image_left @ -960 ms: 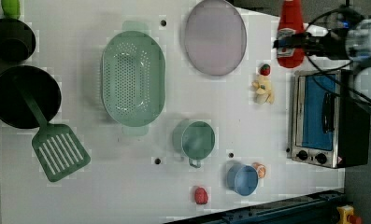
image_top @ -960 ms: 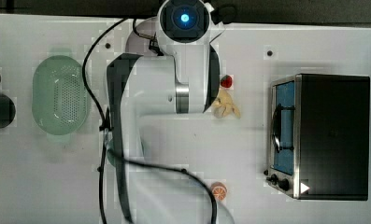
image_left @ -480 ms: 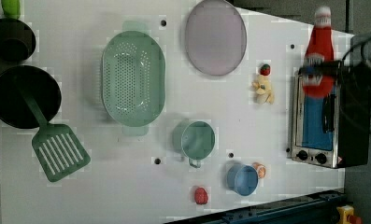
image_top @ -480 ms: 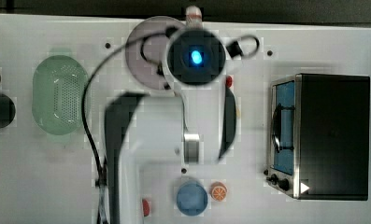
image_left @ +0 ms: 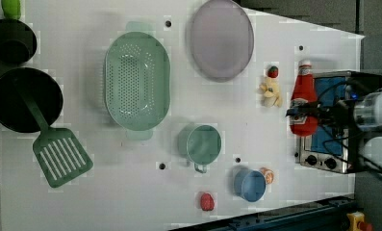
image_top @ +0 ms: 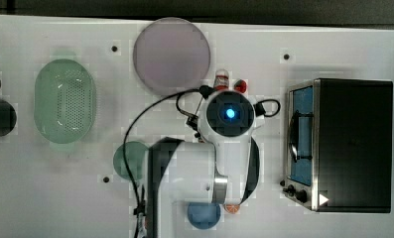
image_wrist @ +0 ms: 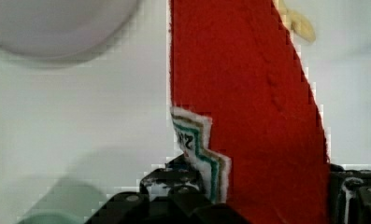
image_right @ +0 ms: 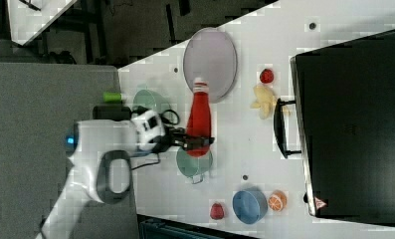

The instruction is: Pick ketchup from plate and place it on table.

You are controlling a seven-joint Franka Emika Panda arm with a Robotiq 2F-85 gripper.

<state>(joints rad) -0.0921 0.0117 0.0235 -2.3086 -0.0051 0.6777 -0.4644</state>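
Claw: we see the claw (image_right: 199,142) clamped on the lower body of the ketchup bottle (image_right: 200,119), one black finger (image_wrist: 174,186) on each side of the red body in the wrist view.
Ketchup bottle: we see it held in the air off the plate (image_right: 210,57), its whitish cap pointing towards the plate in the right view; in the left view the ketchup bottle (image_left: 304,101) overlaps the toaster oven (image_left: 340,120).
Plate: we see the pale mauve-grey plate (image_top: 172,54) bare at the far edge of the worktop (image_top: 85,198) in the top view.
Arm: we see the white arm (image_top: 204,173) reaching over the middle of the worktop, its blue-lit wrist just below the plate in the top view.
Near the plate: we see a strawberry (image_left: 273,71) and a yellow banana piece (image_left: 271,92) between the plate and the toaster oven in the left view.
Other things: we see a green colander (image_left: 137,82), a green mug (image_left: 200,143), a blue bowl (image_left: 250,184) with an orange slice (image_left: 267,175) just beside it, a second strawberry (image_left: 207,201), a green spatula (image_left: 58,151) resting its handle in a black pan (image_left: 25,98), and a black pot (image_left: 10,41).
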